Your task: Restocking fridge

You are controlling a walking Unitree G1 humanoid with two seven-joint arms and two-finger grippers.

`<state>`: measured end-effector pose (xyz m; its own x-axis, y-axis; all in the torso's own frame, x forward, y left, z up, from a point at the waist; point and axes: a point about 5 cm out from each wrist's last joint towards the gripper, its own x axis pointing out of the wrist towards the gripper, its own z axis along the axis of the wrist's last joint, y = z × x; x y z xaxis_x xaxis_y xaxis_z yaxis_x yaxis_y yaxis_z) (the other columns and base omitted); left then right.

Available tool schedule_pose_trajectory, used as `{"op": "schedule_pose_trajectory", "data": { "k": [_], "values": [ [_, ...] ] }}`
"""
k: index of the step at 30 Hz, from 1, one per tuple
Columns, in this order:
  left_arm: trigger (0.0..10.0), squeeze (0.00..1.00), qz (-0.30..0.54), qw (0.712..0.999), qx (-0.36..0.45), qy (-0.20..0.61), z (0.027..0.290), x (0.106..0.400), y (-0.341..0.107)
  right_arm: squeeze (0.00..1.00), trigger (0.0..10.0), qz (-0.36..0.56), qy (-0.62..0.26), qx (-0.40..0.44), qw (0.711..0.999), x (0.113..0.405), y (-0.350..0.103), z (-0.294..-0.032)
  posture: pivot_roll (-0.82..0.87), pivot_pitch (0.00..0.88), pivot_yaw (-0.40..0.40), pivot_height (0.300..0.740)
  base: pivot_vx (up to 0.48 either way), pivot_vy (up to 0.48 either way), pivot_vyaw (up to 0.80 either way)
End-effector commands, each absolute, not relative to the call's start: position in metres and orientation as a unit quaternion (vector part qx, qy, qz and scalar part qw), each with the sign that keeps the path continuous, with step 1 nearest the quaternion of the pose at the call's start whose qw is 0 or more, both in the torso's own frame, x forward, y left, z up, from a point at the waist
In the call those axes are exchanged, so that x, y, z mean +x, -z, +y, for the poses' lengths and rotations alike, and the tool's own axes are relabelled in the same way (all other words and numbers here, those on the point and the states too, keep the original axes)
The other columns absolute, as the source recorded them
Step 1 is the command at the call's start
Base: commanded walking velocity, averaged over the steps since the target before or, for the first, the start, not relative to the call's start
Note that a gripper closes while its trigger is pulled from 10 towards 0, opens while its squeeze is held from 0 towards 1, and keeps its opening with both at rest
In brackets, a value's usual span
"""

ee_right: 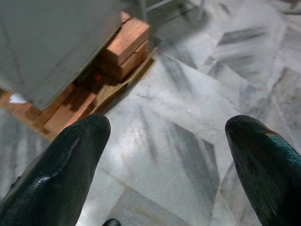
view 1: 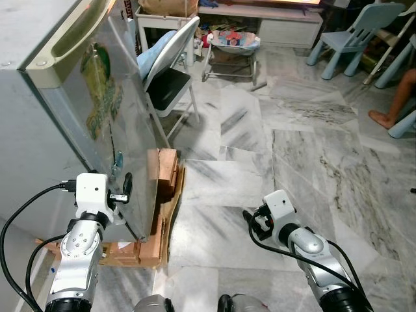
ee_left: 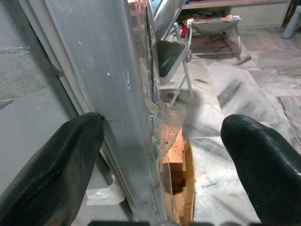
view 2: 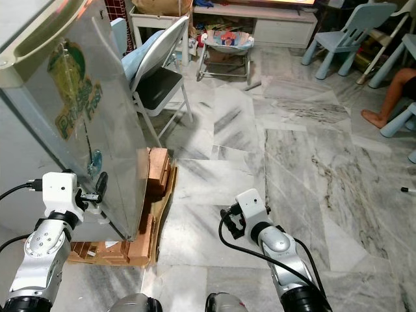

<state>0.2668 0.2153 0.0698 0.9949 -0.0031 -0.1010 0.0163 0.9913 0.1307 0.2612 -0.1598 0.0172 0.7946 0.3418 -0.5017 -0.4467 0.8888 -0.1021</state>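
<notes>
Left gripper: raised at the lower front corner of the fridge; fingers spread wide, one on each side of the door's edge, the left wrist view looking straight along that edge. Not closed on anything.
Right gripper: low over the marble floor, well apart from the fridge; fingers wide apart, nothing between them.
Fridge: grey cabinet at the robot's left, standing raised on wooden blocks.
Fridge door: metallic face with a green and yellow sticker on its upper half and a small blue one lower down; recessed handle strip along the top edge. Whether the door is fully shut against the cabinet cannot be told.
Wooden blocks: stacked under and beside the fridge's front corner, with a sheet of cardboard leaning against them on the floor side.
Folding chair: white frame, dark seat, just beyond the fridge door's far edge, a light blue cushion against its back.
Baby bouncer: further back on the floor, before a low white cabinet.
Blue child's chair: far right corner of the floor.
Person: a bare foot at the right edge of the floor.
</notes>
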Motion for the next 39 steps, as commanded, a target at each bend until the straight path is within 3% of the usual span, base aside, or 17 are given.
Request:
{"op": "schedule_pose_trajectory", "data": {
  "k": [1,13,21,28,32,34,35,38,39],
  "values": [
    [10.0,0.0,0.059,0.996,0.069,0.013,0.215,0.27,-0.068,0.0,10.0,0.245,-0.215,-0.111,0.939,0.261,-0.019,-0.159,0.0,0.078,-0.036,0.74,0.0,0.0,0.0],
    [10.0,0.0,0.086,0.99,0.107,-0.029,0.228,0.284,-0.067,0.0,10.0,0.246,-0.215,-0.111,0.939,0.259,-0.02,-0.158,0.0,0.077,-0.026,0.74,0.0,0.0,0.0],
    [10.0,0.0,0.063,0.993,0.101,0.004,0.213,0.291,-0.074,0.0,10.0,0.247,-0.219,-0.112,0.937,0.26,-0.02,-0.156,0.0,0.081,-0.029,0.74,0.0,0.0,0.0],
    [10.0,0.0,0.018,0.992,0.101,0.072,0.176,0.32,-0.099,0.0,10.0,0.272,-0.232,-0.123,0.926,0.26,-0.016,-0.155,0.01,0.087,-0.033,0.74,0.0,0.0,0.0],
    [10.0,0.0,-0.036,0.976,0.108,0.188,0.112,0.334,-0.127,0.0,10.0,0.301,-0.244,-0.136,0.912,0.257,-0.007,-0.158,0.01,0.08,-0.032,0.74,0.0,0.0,0.0],
    [10.0,0.0,-0.06,0.96,0.101,0.256,0.078,0.328,-0.135,0.0,10.0,0.302,-0.245,-0.138,0.911,0.257,-0.007,-0.158,0.01,0.078,-0.032,0.74,0.0,0.0,0.0],
    [10.0,0.0,-0.062,0.938,0.089,0.329,0.045,0.311,-0.131,0.0,10.0,0.305,-0.25,-0.138,0.909,0.257,-0.007,-0.157,0.01,0.071,-0.032,0.74,0.0,0.0,0.0],
    [10.0,0.0,-0.06,0.919,0.077,0.383,0.022,0.292,-0.124,0.0,10.0,0.311,-0.261,-0.137,0.903,0.256,-0.006,-0.155,0.0,0.069,-0.028,0.74,0.0,0.0,0.0],
    [10.0,0.0,-0.051,0.925,0.073,0.371,0.026,0.294,-0.12,0.0,10.0,0.313,-0.265,-0.137,0.902,0.255,-0.005,-0.155,0.0,0.069,-0.028,0.74,0.0,0.0,0.0]
  ]
}}
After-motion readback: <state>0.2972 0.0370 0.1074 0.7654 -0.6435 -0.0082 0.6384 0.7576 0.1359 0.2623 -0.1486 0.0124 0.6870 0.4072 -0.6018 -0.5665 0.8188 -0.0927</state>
